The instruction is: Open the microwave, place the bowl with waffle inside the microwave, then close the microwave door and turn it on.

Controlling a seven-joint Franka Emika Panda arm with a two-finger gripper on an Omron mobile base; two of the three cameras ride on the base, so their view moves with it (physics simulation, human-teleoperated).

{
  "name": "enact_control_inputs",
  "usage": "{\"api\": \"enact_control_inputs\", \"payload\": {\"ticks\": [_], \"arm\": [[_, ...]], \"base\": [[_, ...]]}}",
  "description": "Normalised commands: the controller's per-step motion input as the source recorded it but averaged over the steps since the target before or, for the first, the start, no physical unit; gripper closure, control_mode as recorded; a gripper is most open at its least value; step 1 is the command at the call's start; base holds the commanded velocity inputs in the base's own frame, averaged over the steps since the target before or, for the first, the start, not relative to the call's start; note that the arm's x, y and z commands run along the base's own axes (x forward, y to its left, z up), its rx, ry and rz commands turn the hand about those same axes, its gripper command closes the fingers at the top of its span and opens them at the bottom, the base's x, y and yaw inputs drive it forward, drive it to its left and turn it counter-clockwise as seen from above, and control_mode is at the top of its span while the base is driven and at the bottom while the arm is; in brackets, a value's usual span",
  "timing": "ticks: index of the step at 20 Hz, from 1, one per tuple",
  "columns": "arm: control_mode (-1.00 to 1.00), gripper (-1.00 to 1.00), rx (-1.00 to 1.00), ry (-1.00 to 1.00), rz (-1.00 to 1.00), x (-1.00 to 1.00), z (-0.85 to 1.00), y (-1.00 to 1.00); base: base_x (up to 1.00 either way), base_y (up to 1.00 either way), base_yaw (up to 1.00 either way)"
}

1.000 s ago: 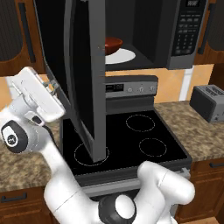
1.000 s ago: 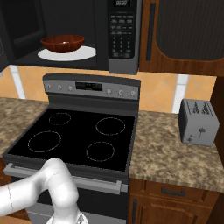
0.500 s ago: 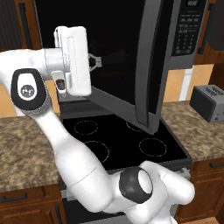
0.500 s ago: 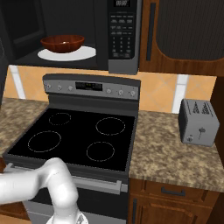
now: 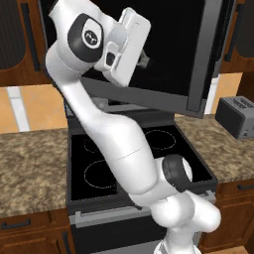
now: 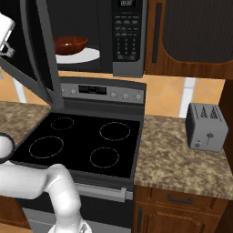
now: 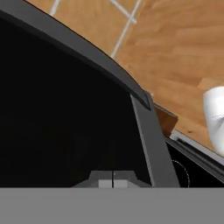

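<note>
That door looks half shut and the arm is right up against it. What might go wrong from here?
1. The gripper is shut and only pushes on the microwave door; it could slide off the smooth black glass and leave the door ajar.
2. The bowl sits towards the back of the turntable plate; if it overhangs, it might knock the wall as the plate turns.
3. The keypad has small buttons, so a slightly off press could hit the wrong one.

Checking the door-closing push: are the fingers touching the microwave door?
Cannot tell. In the hand view the shut fingers sit right against the black glass of the microwave door, but no view shows a plain contact or gap; in the left base view the hand blocks it.
</note>
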Motion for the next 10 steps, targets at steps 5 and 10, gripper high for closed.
{"api": "enact_control_inputs", "payload": {"ticks": [5, 10], "arm": [[-1.00, 1.00, 0.04, -0.04, 0.37, 1.00, -0.97, -0.85], [-1.00, 1.00, 0.01, -0.22, 0.36, 1.00, -0.95, -0.78]], "base": [[0.00, 0.00, 0.00], [0.00, 0.00, 0.00]]}}
